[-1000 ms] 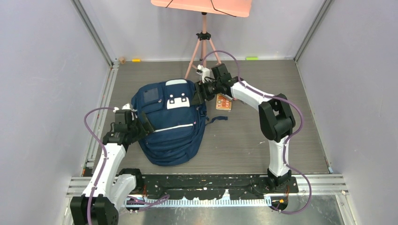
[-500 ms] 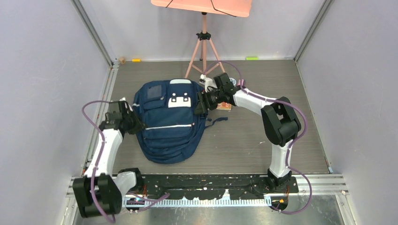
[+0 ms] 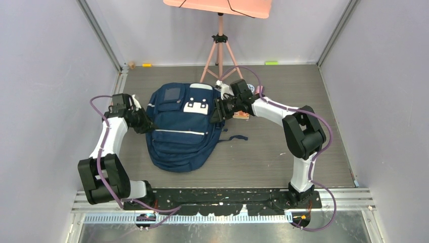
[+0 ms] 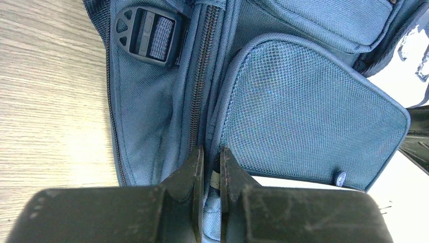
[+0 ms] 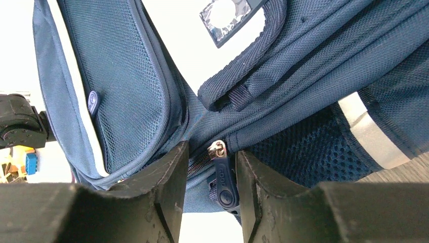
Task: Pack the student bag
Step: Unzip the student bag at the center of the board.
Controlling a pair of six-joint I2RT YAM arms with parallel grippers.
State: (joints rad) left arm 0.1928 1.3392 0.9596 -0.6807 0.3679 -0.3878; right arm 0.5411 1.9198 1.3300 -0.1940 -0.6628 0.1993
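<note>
Top external: student bag [image 3: 179, 132] lying flat mid-table, front up; both grippers' tips hiding against bag sides, jaw state unreadable here. Left arm reaching in from left, right arm bending in from right.
Left wrist: left gripper [image 4: 211, 174] pinching fabric fold beside zipper, jaws nearly together.
Right wrist: right gripper [image 5: 211, 174] spreading around zipper pull [image 5: 221, 178], not gripping it; bag cropping off frame.

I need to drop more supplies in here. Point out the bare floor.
Free: the floor right of the student bag, toward the right wall, and the strip between bag and arm bases. Crowded: the far middle, where the right gripper, a small orange item and tripod legs cluster.
</note>
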